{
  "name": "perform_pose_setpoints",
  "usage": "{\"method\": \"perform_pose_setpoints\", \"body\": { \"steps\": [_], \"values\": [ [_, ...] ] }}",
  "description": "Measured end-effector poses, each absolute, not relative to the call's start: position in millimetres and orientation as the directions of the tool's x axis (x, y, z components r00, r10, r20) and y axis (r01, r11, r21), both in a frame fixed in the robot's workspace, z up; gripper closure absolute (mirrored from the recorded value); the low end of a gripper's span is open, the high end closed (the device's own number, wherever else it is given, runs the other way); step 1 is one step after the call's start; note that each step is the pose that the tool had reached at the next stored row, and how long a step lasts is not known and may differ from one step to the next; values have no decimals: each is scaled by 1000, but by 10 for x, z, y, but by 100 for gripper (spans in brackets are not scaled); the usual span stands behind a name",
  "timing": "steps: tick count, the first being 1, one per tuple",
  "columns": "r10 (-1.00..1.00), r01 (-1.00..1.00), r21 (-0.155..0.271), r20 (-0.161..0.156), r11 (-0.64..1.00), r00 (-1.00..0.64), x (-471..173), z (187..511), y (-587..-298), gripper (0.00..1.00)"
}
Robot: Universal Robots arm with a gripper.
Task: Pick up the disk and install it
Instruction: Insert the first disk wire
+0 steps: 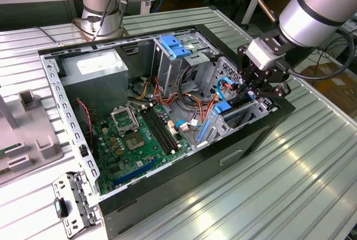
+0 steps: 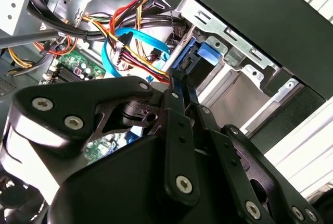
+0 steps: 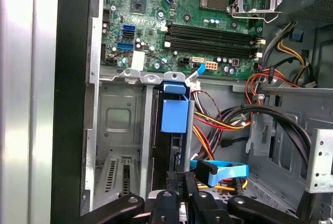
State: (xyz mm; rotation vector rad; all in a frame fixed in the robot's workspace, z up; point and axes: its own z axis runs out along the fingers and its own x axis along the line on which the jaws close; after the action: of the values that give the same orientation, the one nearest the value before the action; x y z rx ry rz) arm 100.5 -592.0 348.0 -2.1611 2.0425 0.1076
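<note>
Claw [image 1: 252, 90] sat low inside the open computer case [image 1: 184, 164], at the drive bay [image 1: 237, 118] by the case's front wall, toward the exterior view's right. Fingers [image 3: 188, 185] were closed on the top edge of the disk [image 3: 174, 151], which stood on edge in the bay slot. In the first wrist view the disk's dark body ran between grey metal bay walls [image 3: 118, 125], with its blue plastic rail tab [image 3: 175, 110] at the far end, near the motherboard [image 3: 187, 21]. In the second wrist view another blue tab [image 2: 200, 61] showed just beyond the black finger links [image 2: 177, 125], pressed against the bay's sheet metal. The disk appeared mostly down in the slot; whether it was fully seated could not be told.

A light-blue flat cable [image 3: 221, 172] lay looped just beside the claw, with a bundle of red, yellow and black wires [image 3: 218, 120] passing close behind it. The grey power-supply box [image 1: 95, 78] sat at the far corner of the case, well apart from the claw. A tall metal cage with a blue latch [image 1: 174, 47] stood between them. The case rested on a ribbed metal counter [image 1: 290, 178].
</note>
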Motion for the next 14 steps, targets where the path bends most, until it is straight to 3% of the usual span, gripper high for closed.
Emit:
{"method": "perform_pose_setpoints", "body": {
  "steps": [14],
  "values": [
    [-986,-997,-71,-166,20,-8,1005,3480,-5922,83]
  ]
}}
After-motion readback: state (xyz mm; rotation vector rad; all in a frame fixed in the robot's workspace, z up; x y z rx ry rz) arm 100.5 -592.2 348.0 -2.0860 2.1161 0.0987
